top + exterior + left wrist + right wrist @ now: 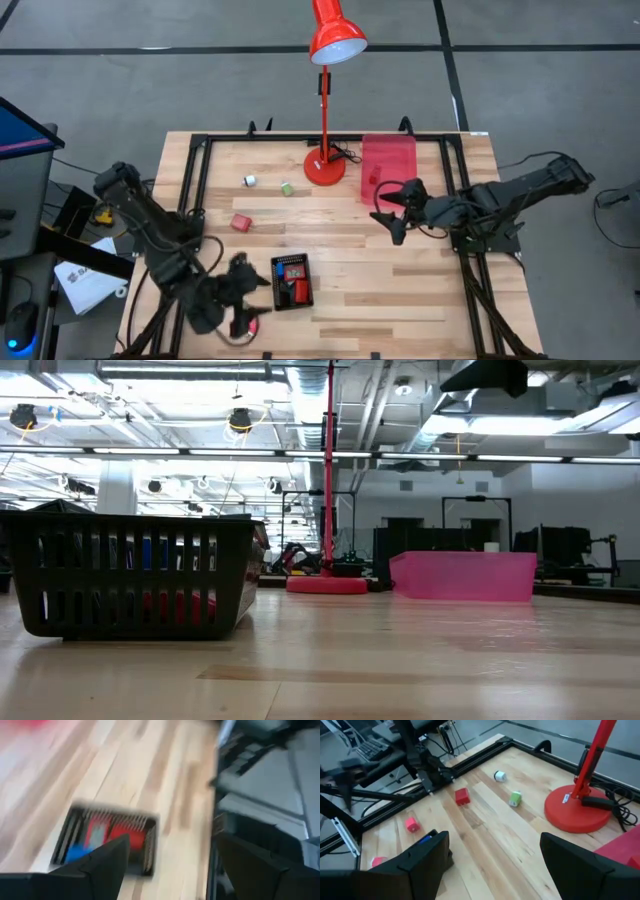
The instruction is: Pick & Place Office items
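Observation:
The office items lie scattered on the wooden table. A red block (239, 222) (462, 796), a green piece (287, 188) (515, 798) and a white piece (249, 181) (499, 776) rest left of the lamp. Two pink pieces (412, 824) (377, 861) lie nearer the left arm. The black tray (292, 282) (107, 837) (130, 575) holds red and blue pieces. My left gripper (252, 283) (170, 865) hangs open just left of that tray. My right gripper (386, 212) (495, 860) is open beside the translucent red tray (388, 170) and touches nothing.
The red desk lamp stands on its round base (324, 165) (577, 810) (327, 584) at the table's far middle, its cord beside it. A black metal frame (195, 180) runs along the table's edges. Bare wood (400, 290) lies between the black tray and the right arm.

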